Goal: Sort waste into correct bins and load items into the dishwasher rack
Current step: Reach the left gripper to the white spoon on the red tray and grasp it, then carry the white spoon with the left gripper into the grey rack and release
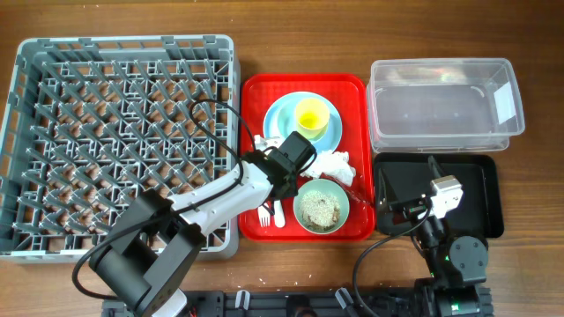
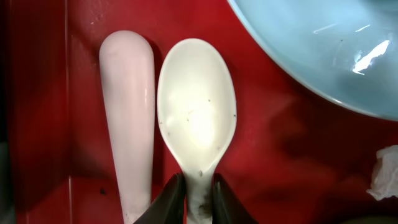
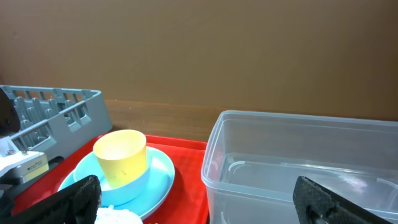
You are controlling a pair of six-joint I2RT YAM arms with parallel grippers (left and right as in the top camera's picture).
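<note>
By the look of it the job has barely begun. The left hand (image 2: 194, 190) is clamped on the neck of the white plastic spoon (image 2: 198, 106), down at the red serving tray (image 1: 251, 114), and the right hand (image 3: 202, 199) hangs with fingers apart over the black tray (image 1: 489, 189). The dishwasher rack (image 1: 18, 158) and clear tub (image 1: 441, 69) hold nothing, while the blue plate (image 1: 280, 119), yellow cup (image 1: 312, 114), napkin (image 1: 333, 164) and green bowl (image 1: 304, 189) of scraps (image 1: 321, 209) sit on the red tray.

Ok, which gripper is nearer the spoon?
Left. The left gripper pinches the spoon by its handle; the right gripper hangs over the black tray, apart.
</note>
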